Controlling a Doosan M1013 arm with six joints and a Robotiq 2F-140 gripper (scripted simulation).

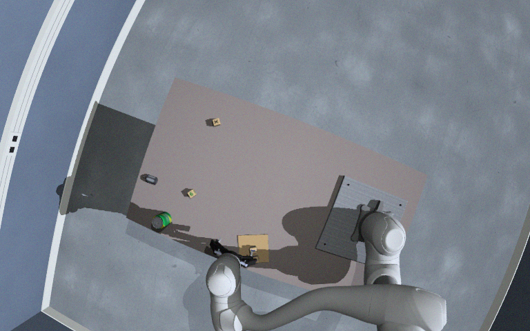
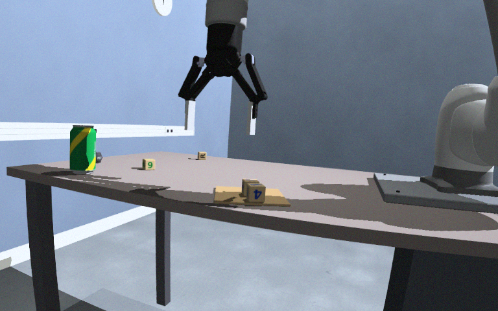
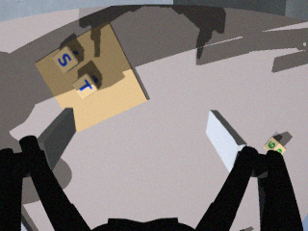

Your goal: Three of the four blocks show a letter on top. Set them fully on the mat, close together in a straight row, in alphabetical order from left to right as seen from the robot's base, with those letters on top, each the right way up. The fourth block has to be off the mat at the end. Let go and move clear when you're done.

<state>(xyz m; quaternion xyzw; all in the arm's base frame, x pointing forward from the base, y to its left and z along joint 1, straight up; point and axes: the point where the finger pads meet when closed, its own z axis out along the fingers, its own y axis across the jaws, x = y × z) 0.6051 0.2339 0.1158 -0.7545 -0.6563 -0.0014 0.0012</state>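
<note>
While spread: four blocks [image 2: 253, 190] (two matted)

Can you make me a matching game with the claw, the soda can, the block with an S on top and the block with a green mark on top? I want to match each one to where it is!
Things:
1. claw
2. soda can
3. S block
4. green-marked block

Places or states:
A. on the tan mat, beside the T block
B. standing upright near the table's corner
C. wide open, high above the table, holding nothing
D. on the bare table top, off the mat

Pairs: 1-C, 2-B, 3-A, 4-D
</note>
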